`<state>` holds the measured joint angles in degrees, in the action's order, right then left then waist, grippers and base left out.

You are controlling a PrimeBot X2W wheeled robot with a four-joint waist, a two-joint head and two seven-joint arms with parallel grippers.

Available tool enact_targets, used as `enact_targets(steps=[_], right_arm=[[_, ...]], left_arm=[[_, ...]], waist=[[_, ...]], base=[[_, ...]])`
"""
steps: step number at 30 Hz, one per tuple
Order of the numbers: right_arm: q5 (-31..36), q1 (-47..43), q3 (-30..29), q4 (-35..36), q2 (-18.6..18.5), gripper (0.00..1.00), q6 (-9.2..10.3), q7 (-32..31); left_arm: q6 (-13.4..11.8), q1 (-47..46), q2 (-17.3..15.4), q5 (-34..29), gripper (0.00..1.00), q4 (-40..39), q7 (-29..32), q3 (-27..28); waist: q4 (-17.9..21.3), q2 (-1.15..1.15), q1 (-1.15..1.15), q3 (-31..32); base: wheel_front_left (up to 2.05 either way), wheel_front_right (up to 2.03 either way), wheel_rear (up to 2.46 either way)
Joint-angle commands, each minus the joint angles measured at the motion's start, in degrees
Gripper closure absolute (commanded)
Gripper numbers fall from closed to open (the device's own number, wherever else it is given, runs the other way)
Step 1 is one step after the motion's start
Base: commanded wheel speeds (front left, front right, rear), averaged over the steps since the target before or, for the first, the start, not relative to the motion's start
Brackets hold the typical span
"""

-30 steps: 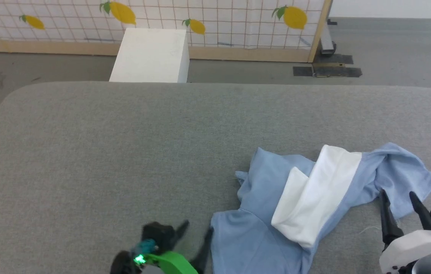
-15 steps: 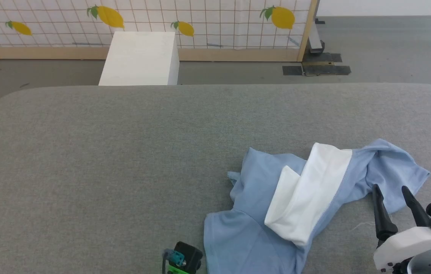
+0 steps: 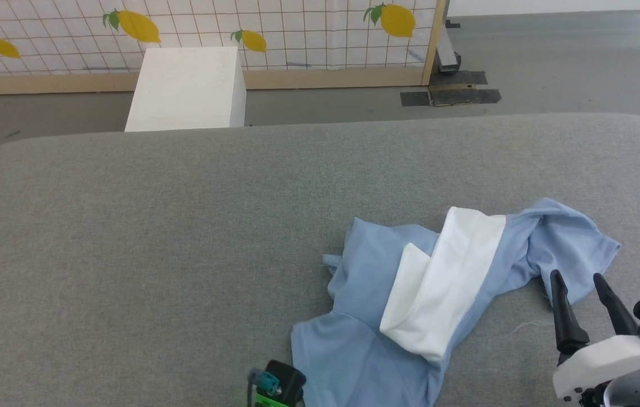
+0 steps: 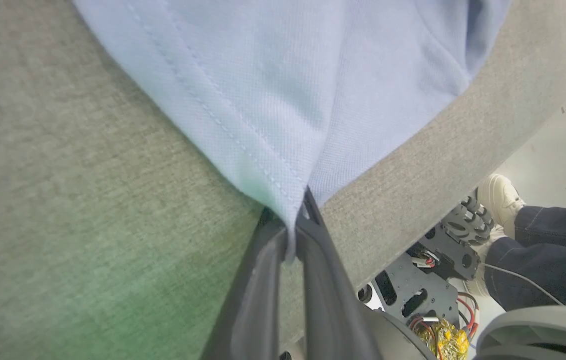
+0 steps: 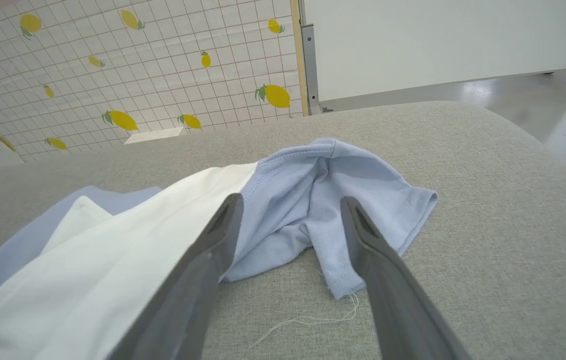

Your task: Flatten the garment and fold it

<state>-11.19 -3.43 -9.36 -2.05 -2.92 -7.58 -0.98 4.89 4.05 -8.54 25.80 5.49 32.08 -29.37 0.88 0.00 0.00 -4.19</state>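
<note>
1. Stretching across the lower two thirds of the head view: grey fabric-covered table [image 3: 127, 226], far corners rounded.
2. Standing along the upper edge of that view, beyond the table: wooden-framed screen [image 3: 308, 51], gridded, printed with yellow lemons.
3. Lying crumpled at the lower right of the head view, on the table: the garment [image 3: 365, 271], light blue, with white inner fabric [image 3: 444, 282] turned up in a broad diagonal band across its middle and one sleeve flared toward the right edge.
4. Sitting on the floor at upper left, behind the table's far edge: white box [image 3: 184, 85].
5. Showing at the lower right corner of the head view: right gripper [image 3: 575, 277], fingers spread wide, nothing clamped between them, tips at the sleeve's hem; touching the cloth or not, cannot tell.
6. Rising from the bottom centre of the left wrist view: left gripper [image 4: 290, 240], fingers pinched tight on a stitched blue corner of the garment, close to the table's edge.
7. Appearing at the lower right of the left wrist view, past the table's edge: a person's pale shoe [image 4: 500, 197] and dark trouser leg [image 4: 547, 250].
8. Trailing from the sleeve hem, bottom centre of the right wrist view: thin loose thread [image 5: 307, 320].
</note>
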Motion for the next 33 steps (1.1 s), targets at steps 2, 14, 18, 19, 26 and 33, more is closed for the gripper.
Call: enact_targets(steps=[2,14,18,19,26,33], right_arm=[[-0.51,0.68,-0.26,-0.07,0.04,0.00,0.09,0.33],[1.92,2.14,-5.70,-2.81,0.04,0.00,0.09,0.50],[3.14,4.84,-8.81,-6.70,0.04,0.00,0.09,-2.40],[3.22,5.91,-9.98,-7.57,0.04,0.00,0.09,-3.44],[5.74,11.91,-18.85,-16.17,0.04,0.00,0.09,-18.24],[8.04,14.18,-19.96,-19.06,0.04,0.00,0.09,-28.17]], left_arm=[[-1.60,0.18,-0.33,0.52,1.00,0.32,-1.64,2.03],[-8.44,-0.52,-2.99,3.00,1.00,-2.60,-12.80,15.89],[-8.89,-2.09,-2.73,3.07,1.00,-0.54,-17.15,17.96],[-9.12,-2.60,-2.61,2.77,1.00,-0.01,-18.33,18.26],[-9.65,-5.29,-1.79,1.64,1.00,3.22,-23.29,18.76],[-8.73,-6.83,-1.07,2.00,1.00,5.11,-24.14,17.78]], waist=[[-0.21,0.00,0.00,0.15],[-2.68,0.00,0.00,-0.31],[-3.31,0.00,0.00,-1.29],[-3.50,0.00,0.00,-1.64],[-4.46,0.00,0.00,-3.78],[-5.07,0.00,0.00,-5.61]], base=[[0.00,0.00,0.00],[0.00,0.00,0.00],[0.00,0.00,0.00],[0.00,0.00,0.00],[0.00,0.00,0.00],[0.00,0.00,0.00]])
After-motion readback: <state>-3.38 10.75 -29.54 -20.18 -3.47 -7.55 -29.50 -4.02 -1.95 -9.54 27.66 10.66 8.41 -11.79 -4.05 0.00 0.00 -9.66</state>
